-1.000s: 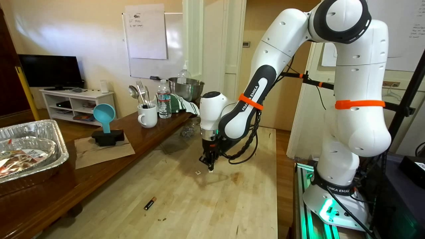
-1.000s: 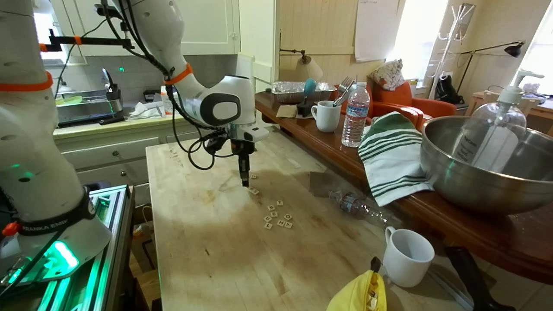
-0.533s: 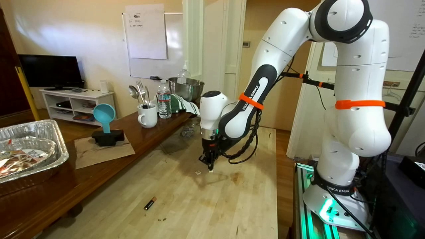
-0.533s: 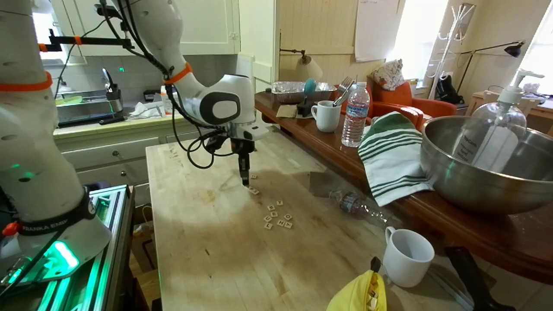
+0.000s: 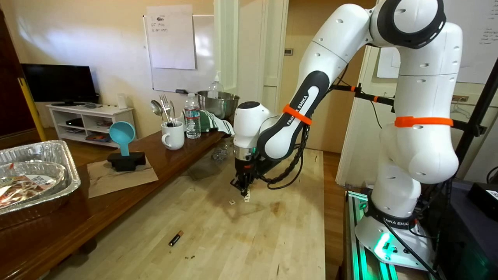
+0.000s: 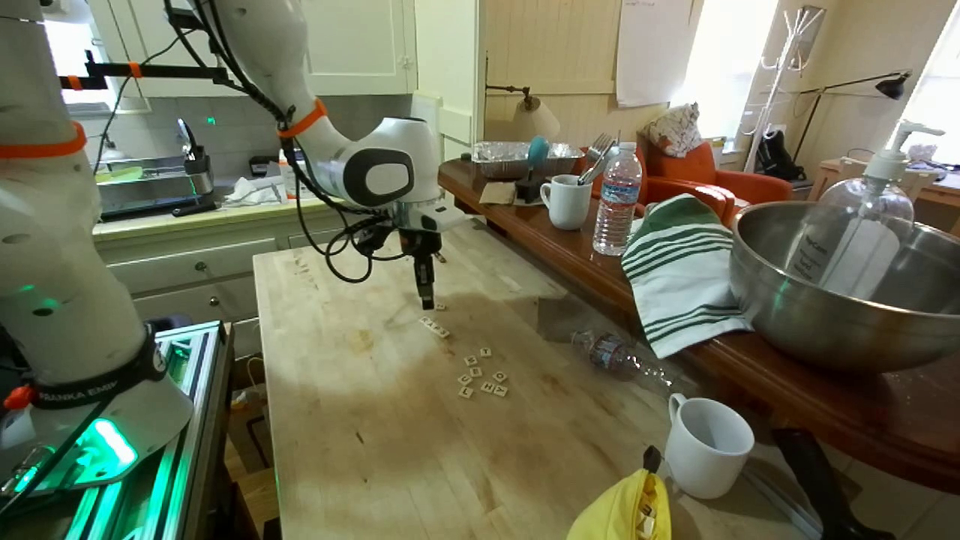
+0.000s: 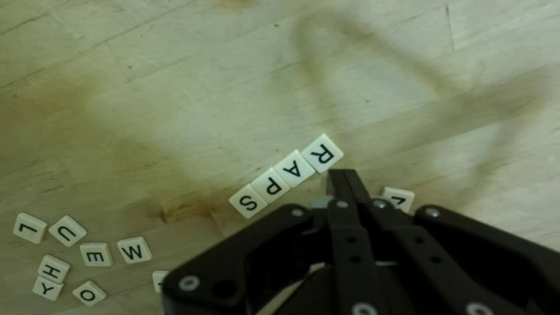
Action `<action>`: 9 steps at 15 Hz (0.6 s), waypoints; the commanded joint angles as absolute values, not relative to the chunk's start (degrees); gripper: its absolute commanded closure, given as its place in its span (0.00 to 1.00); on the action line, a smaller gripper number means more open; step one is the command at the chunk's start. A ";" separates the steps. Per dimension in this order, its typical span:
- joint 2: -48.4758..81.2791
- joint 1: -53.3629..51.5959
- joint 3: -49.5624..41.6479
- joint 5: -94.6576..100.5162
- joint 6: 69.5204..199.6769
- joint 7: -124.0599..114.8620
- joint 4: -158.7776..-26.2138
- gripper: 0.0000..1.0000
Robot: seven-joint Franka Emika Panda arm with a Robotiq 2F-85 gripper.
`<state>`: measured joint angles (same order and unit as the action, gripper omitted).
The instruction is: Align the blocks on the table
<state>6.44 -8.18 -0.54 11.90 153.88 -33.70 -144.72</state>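
The blocks are small cream letter tiles on the pale wood table. In the wrist view S, P, A and R form a slanted row, side by side; R sits slightly offset. The row also shows in an exterior view. My gripper is shut with nothing between its fingertips, beside R in the wrist view. In both exterior views the gripper is raised a little above the table. A lone tile is partly hidden behind the gripper.
Several loose tiles, such as L, W and O, lie apart from the row. A battery, a plastic bottle, a white mug and a yellow pouch are on the table.
My gripper has risen off the table and moved slightly away from the row, staying shut. The row's end tiles now show uncovered in an exterior view.
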 commanded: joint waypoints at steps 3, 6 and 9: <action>9.31 -8.31 0.60 11.49 159.13 -33.06 -143.90 1.00; 11.66 -8.54 0.31 10.68 163.59 -31.95 -143.11 1.00; 13.91 -9.14 -0.19 9.95 166.40 -30.61 -142.63 1.00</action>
